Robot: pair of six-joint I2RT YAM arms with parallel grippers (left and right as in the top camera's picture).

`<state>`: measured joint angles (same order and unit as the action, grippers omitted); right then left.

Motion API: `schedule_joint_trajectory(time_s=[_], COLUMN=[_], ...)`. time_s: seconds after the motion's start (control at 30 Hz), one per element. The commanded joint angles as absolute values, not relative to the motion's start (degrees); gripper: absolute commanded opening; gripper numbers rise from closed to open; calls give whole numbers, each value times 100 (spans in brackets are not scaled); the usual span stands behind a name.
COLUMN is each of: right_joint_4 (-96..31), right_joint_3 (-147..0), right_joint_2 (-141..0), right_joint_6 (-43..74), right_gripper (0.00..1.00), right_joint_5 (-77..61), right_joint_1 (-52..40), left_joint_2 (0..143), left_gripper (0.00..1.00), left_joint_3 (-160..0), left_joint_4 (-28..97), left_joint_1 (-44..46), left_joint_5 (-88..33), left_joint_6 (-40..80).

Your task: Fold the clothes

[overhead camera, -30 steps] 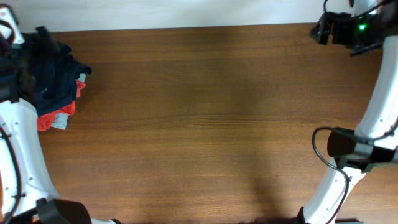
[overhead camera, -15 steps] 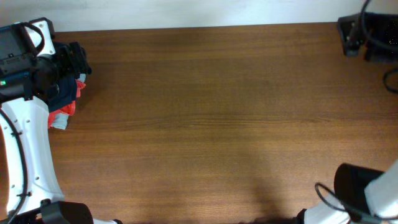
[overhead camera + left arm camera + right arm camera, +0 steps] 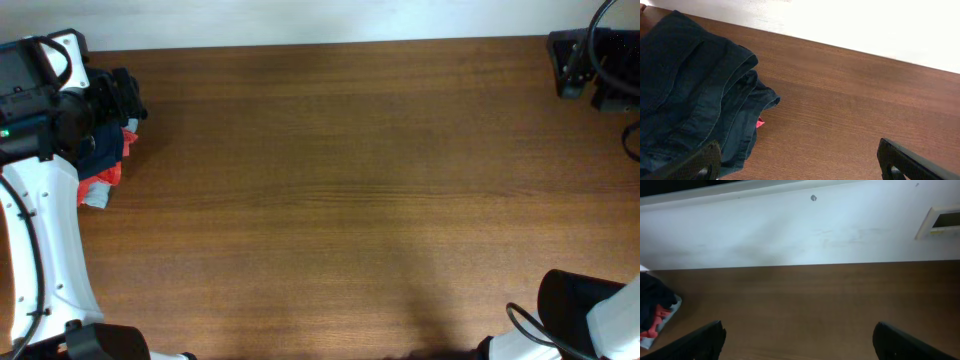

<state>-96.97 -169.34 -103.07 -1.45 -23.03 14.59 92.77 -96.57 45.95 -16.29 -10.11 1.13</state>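
Note:
The dark navy clothes (image 3: pixel 690 95) lie crumpled on a pile at the table's far left; the overhead view shows a small blue part (image 3: pixel 100 150) beside my left arm. My left gripper (image 3: pixel 800 165) is open and empty, its left finger over the navy fabric's edge; overhead it sits at the pile (image 3: pixel 120 100). My right gripper (image 3: pixel 800 340) is open and empty at the far right back corner (image 3: pixel 575 65), far from the clothes. The pile shows small at the left edge of the right wrist view (image 3: pixel 652 305).
A red garment (image 3: pixel 105 175) and a light grey one (image 3: pixel 95 198) lie under the navy clothes. A sliver of red (image 3: pixel 760 123) peeks out below the navy fabric. The brown wooden table (image 3: pixel 350 200) stretches to the right. A white wall (image 3: pixel 790 225) runs behind.
My left arm has swung over the clothes pile and now covers most of it. My right arm has moved further right, towards the back corner. Little has changed in the last half second.

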Motion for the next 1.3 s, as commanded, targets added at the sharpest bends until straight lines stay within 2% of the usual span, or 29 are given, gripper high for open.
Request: schedule_joint_trajectory(time_s=[0.0, 0.3, 0.43, 0.63, 0.93, 1.13, 1.27], right_joint_4=[-9732, -9727, -9037, -6842, -4180, -2580, -1533], right_joint_3=[-16956, -16934, -16298, -13729, -9391, -6563, -4845], right_joint_2=[-10311, -10385, -10143, -8849, -6578, -4821, -3673], right_joint_6=[-102, -128, -270, -1293, -1306, -32, -38], right_gripper=[99, 99, 99, 99, 99, 99, 99], right_joint_5=[-2353, -2309, -2309, -2298, -2158, -1299, -1168], right_joint_1=[1422, 1426, 1243, 705, 600, 600, 600], left_joint_2=[9229, 9229, 9229, 9229, 9229, 9229, 9229], left_gripper=[99, 99, 99, 99, 99, 99, 99], left_joint_3=[-9673, -9673, -9673, -9673, -9673, -9673, -9673], left_joint_4=[4595, 4598, 4595, 4598, 4598, 4595, 4595], left_joint_1=[-1619, -1619, -1616, -1619, -1619, -1619, -1616], left_joint_5=[-1094, -1092, -1092, -1092, -1092, -1094, -1092], left_joint_6=[86, 84, 86, 84, 84, 84, 84])
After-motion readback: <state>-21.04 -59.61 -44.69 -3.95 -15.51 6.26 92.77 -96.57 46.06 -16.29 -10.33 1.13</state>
